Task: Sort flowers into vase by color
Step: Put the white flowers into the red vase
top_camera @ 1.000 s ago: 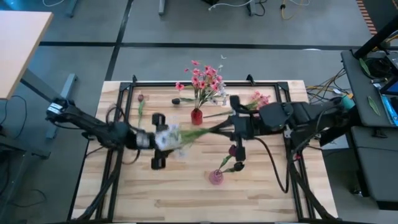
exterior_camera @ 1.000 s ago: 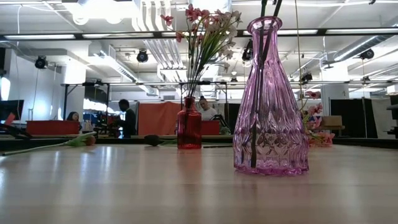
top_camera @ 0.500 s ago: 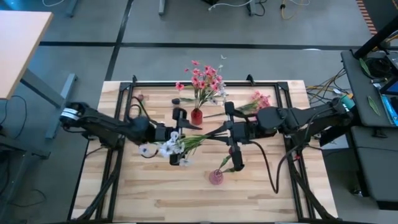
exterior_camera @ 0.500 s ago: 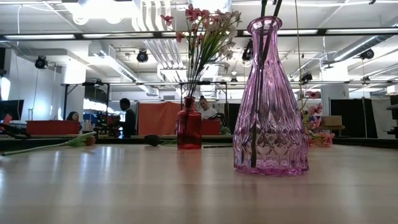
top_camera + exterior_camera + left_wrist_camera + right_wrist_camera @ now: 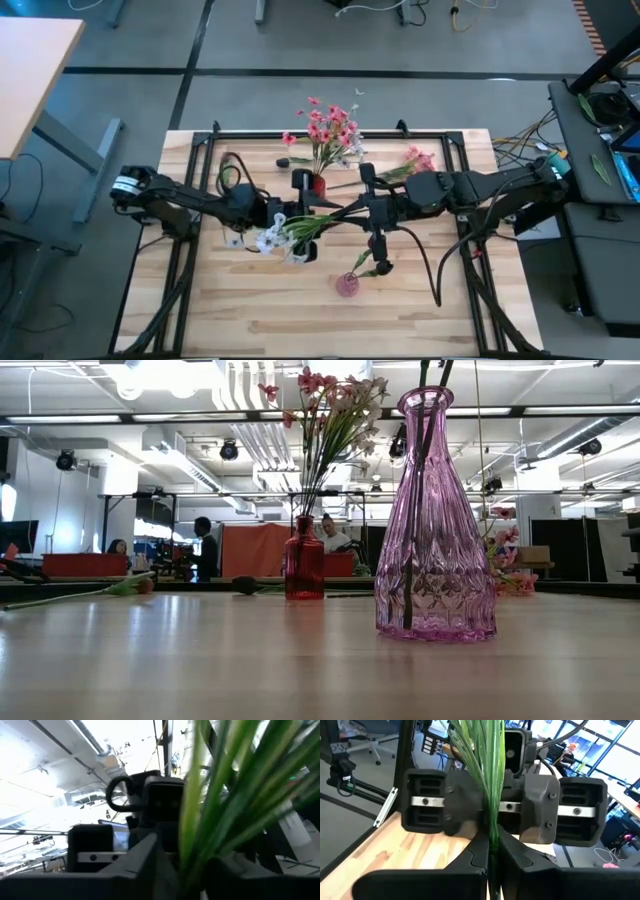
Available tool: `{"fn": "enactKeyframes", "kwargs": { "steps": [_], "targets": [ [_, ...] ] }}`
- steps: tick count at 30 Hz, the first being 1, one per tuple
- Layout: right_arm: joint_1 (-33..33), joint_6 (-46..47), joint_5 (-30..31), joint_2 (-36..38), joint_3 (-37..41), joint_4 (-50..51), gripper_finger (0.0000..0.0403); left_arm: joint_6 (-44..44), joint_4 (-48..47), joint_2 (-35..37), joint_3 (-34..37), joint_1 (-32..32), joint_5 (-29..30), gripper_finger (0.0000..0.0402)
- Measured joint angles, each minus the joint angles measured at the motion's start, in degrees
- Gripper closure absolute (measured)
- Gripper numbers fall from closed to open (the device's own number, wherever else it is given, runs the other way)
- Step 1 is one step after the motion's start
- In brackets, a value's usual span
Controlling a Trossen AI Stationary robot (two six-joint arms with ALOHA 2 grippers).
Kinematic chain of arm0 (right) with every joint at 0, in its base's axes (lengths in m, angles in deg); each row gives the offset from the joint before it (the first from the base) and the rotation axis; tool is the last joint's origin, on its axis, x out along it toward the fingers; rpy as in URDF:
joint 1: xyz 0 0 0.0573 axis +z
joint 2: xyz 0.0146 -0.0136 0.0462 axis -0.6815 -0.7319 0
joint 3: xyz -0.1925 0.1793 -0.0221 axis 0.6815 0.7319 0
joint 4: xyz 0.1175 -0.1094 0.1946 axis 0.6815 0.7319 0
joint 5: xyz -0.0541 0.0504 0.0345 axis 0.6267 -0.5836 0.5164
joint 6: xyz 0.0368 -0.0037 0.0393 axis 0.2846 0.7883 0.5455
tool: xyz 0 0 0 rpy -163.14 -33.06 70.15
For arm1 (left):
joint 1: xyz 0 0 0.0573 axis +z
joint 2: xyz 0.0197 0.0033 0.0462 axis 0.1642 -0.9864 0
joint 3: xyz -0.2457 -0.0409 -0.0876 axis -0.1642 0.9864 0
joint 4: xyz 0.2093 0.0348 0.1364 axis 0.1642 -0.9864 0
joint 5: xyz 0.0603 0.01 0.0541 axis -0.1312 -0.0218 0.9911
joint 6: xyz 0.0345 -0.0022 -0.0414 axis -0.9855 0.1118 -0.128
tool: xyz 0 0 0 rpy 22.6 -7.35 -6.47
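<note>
I have both arms meeting over the middle of the worktop [image 5: 250, 310], sharing one bunch of white flowers [image 5: 285, 236]. My right tool [image 5: 492, 851] is closed tight on the green stems, the fingers pinched together with the stems rising straight out of them. My left tool [image 5: 297, 206] sits facing it from the left with the same stems running between its blocks; in its own wrist view the stems fill the picture and I cannot tell whether its fingers have closed on them.

The white blossoms hang at the left end of the bunch, just near of the left tool. The red vase [image 5: 316, 186] with pink flowers [image 5: 328, 128] stands just far of the meeting point, and the pink vase [image 5: 347, 285] with a dark red bud [image 5: 374, 241] stands nearer, to the right.

My worry is the handover. If I release the right before the left truly grips, the bunch drops onto the worktop. If both hold and either arm pulls, the thin stems can bend or split apart. The red vase is well below my tools, so a sideways swing should not tip it.
</note>
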Motion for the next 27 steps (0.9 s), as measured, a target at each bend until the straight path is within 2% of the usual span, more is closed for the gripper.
{"fn": "enactKeyframes", "kwargs": {
  "steps": [5, 8, 11, 15, 18, 21, 27],
  "targets": [
    [-0.1, 1.1, 0.5, 0.0, 0.0, -0.1, 0.0388, 1.0, 0.1, 0.0, 0.0, 0.2, 0.1, 0.0386],
    [-0.1, 2.6, 0.7, 0.0, 0.0, 0.4, 0.0368, 2.5, -0.1, 0.1, 0.1, 0.2, 0.2, 0.0389],
    [-0.4, 4.0, 0.7, 0.0, 0.0, 0.7, 0.0325, 3.6, -0.6, 0.2, 0.0, 0.2, 1.2, 0.0393],
    [-0.4, 4.7, 6.1, 0.3, -0.6, 1.2, 0.0259, 3.0, -3.0, 1.5, 0.0, 0.4, 5.9, 0.0398],
    [-0.5, 5.3, 14.1, 1.6, -1.9, 4.3, 0.0215, 2.7, -9.9, 4.2, 0.5, 0.9, 10.7, 0.0399],
    [-0.6, 6.7, 21.4, 3.3, -3.3, 9.0, 0.0181, 3.5, -21.4, 7.9, 0.8, 1.9, 13.2, 0.0400],
    [-1.7, 10.1, 23.3, 7.2, -3.4, 15.8, 0.0142, 7.7, -42.3, 13.2, 2.1, 5.9, 14.0, 0.0401]
  ]
}}
